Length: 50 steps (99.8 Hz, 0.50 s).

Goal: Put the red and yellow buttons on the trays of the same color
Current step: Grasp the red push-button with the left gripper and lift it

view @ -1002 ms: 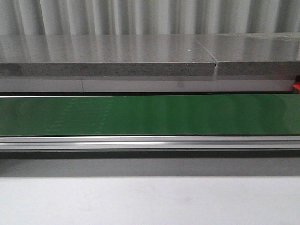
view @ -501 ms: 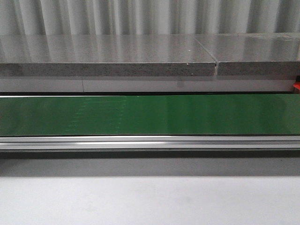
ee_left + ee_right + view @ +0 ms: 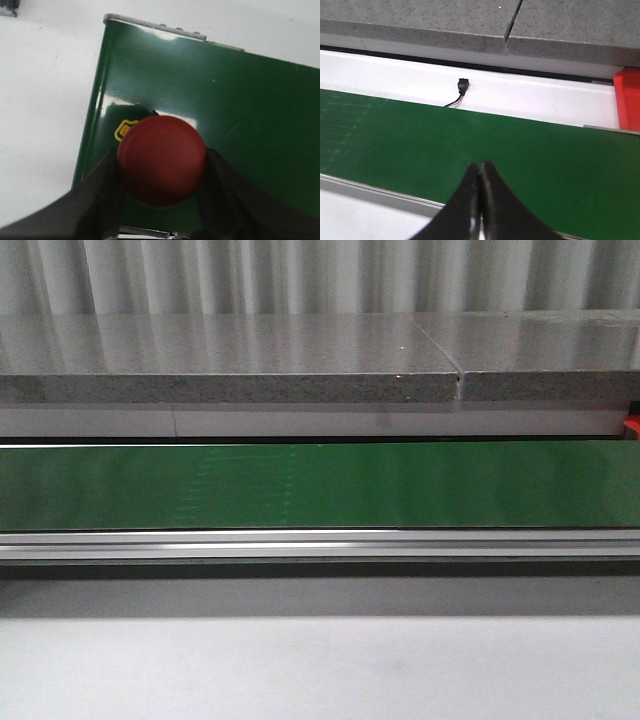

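Grip comes first: our left pincer (image 3: 162, 200) has its 2 black fingers (image 3: 102, 192) clamped on either flank of the red button (image 3: 162, 160), so the domed cap stays free above them. We hold it over the end of the green conveyor belt (image 3: 240, 115), near the belt's metal end rail (image 3: 155, 27), with white bench (image 3: 45, 100) just beside the belt edge. We judge this a setting-down on the belt, away from the red tray (image 3: 628, 100), a corner of which shows at about 2 o'clock in the right wrist view, beyond the belt. Our right pincer (image 3: 480, 200) is closed on nothing, tips together over the belt, presumably waiting. No yellow button or yellow tray is visible. The front view shows only bare belt.
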Each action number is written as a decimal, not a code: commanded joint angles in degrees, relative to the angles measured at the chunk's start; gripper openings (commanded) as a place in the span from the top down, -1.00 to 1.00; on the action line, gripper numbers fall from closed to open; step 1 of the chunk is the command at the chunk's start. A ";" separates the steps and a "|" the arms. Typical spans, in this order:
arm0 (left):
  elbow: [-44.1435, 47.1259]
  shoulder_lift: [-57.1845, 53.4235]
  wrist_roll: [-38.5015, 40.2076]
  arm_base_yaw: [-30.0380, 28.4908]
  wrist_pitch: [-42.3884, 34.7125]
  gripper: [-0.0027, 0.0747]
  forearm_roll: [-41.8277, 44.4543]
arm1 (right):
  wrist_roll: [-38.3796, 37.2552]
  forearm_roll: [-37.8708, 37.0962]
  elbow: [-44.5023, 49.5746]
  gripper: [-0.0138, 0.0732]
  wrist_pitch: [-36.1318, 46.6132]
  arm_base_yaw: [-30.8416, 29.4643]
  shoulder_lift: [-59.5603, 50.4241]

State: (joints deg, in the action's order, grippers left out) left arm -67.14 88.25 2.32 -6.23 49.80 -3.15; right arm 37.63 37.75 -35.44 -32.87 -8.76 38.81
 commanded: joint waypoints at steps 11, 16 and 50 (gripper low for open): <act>-1.21 -0.73 -1.05 0.40 -2.56 0.82 0.05 | 0.27 1.35 -1.46 0.87 2.82 -0.14 -0.30; -1.21 -0.73 -1.18 0.40 -2.56 0.65 -0.21 | 0.27 1.35 -1.46 0.87 2.82 -0.14 -0.30; -2.23 -0.97 -1.62 0.44 -2.18 -0.43 -1.62 | 0.27 1.35 -1.46 0.87 2.82 -0.14 -0.30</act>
State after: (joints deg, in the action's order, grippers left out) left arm -66.86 89.54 0.83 -6.23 49.23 -3.83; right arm 37.63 37.75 -35.44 -32.87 -8.76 38.81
